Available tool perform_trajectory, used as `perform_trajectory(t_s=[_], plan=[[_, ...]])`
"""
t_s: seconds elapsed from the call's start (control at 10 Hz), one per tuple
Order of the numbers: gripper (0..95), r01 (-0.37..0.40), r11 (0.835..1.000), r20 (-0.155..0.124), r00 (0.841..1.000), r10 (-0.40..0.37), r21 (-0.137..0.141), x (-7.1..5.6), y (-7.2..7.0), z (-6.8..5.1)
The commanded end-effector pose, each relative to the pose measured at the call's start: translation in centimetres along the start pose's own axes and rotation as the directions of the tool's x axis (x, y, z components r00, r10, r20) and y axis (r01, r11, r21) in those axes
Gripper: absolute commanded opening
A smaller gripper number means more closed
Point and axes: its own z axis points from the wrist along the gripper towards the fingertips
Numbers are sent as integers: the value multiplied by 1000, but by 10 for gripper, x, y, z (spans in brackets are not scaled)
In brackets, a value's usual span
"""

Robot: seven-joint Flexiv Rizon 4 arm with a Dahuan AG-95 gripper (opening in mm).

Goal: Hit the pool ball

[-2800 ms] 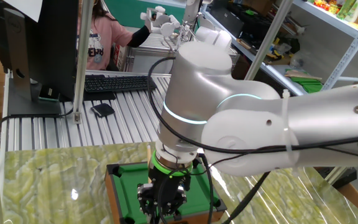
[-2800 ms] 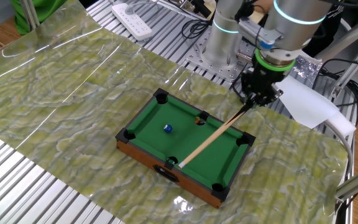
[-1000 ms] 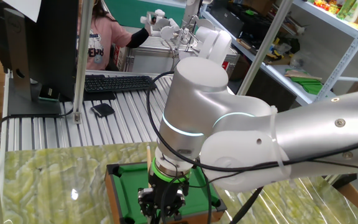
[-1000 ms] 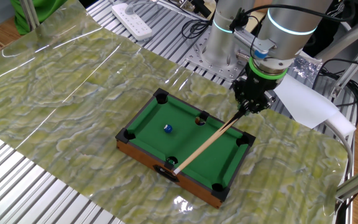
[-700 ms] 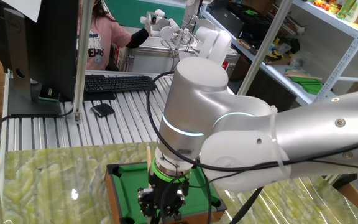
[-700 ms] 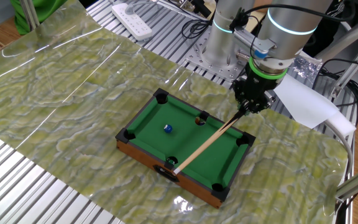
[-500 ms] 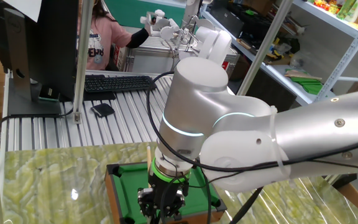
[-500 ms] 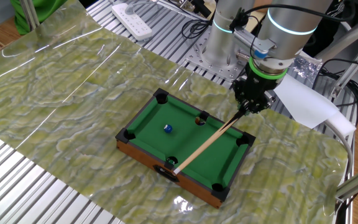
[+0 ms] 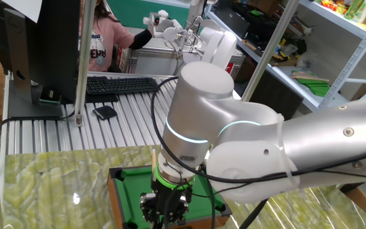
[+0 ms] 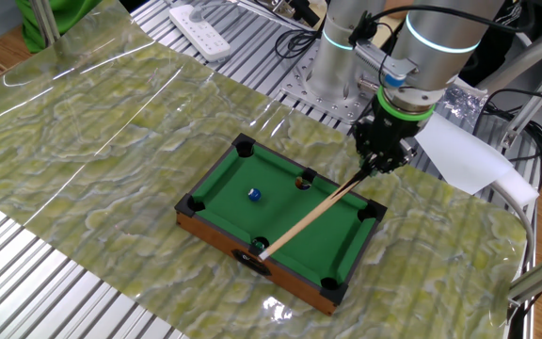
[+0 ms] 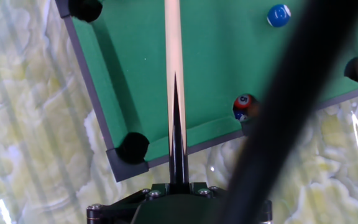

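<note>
1 gripper [image 10: 381, 166] grips cue [image 10: 310, 213]; blue ball [image 10: 253, 195] sits apart on felt.

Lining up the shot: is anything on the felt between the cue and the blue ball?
Nothing visible blocks it. The blue ball sits on open felt beside the cue; two other balls rest in the side pocket, off that path.

Green-marbled mat [image 10: 111, 122] over slatted aluminium bench; black keyboard [image 9: 119, 84] at 10 o'clock, monitor [image 9: 40, 44] beside; metal shelving [image 9: 335, 38] at 2 o'clock.
</note>
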Motion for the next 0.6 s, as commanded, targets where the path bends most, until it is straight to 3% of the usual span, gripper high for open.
perform_trajectory(t_s=[0.1, 0.5, 0.6], plan=[[0, -6, 1000, 13, 1000, 5, 9, 0, 0, 2], [0, 3, 1000, 18, 1000, -4, 24, 0, 0, 2], [190, 3, 1000, 18, 1000, -4, 23, 0, 0, 2]])
